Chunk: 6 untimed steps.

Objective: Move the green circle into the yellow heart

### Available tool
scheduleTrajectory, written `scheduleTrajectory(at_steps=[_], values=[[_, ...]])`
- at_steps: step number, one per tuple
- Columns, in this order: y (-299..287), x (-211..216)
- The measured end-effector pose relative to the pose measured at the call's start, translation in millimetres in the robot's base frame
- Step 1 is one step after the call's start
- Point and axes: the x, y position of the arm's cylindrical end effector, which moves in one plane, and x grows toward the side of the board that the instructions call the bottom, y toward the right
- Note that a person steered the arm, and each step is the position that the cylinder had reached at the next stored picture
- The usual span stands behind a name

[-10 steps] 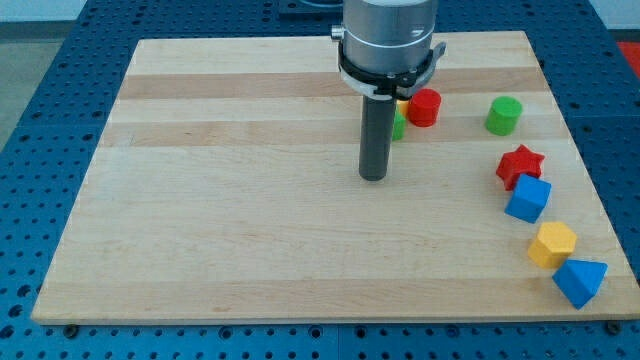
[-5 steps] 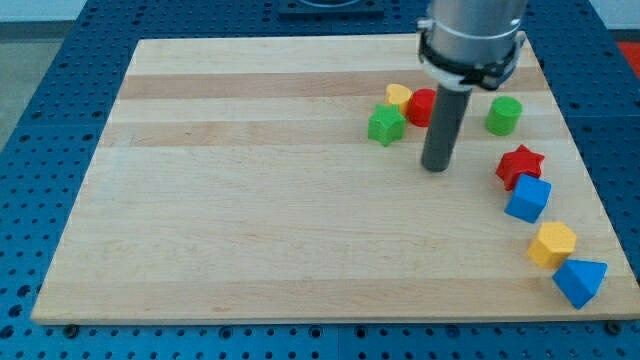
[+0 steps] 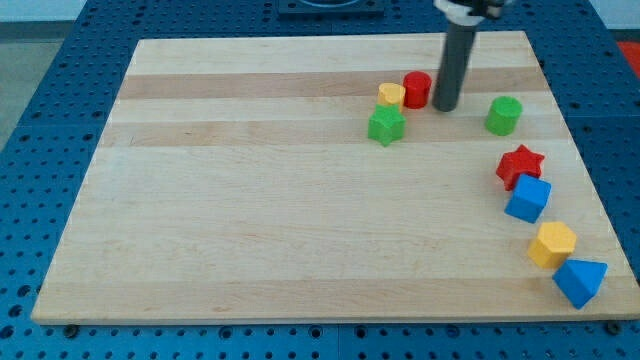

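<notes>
My tip (image 3: 445,107) has moved toward the view's top, now just right of the red cylinder (image 3: 417,89), which still sits beside the yellow heart (image 3: 391,95). The green circle (image 3: 503,115) lies apart, right of the tip. No writing is visible. There is no gripper, only the rod.

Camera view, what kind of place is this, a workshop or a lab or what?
Probably a robotics lab bench. A wooden board sits on a blue perforated table, small coloured blocks like the green circle and yellow heart lie scattered, and my tip rests between them.
</notes>
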Motion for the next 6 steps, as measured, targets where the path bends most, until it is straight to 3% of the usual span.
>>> scheduleTrajectory(at_steps=[2, 3, 4, 6], values=[[76, -17], [76, -19], [76, 34], [69, 34]])
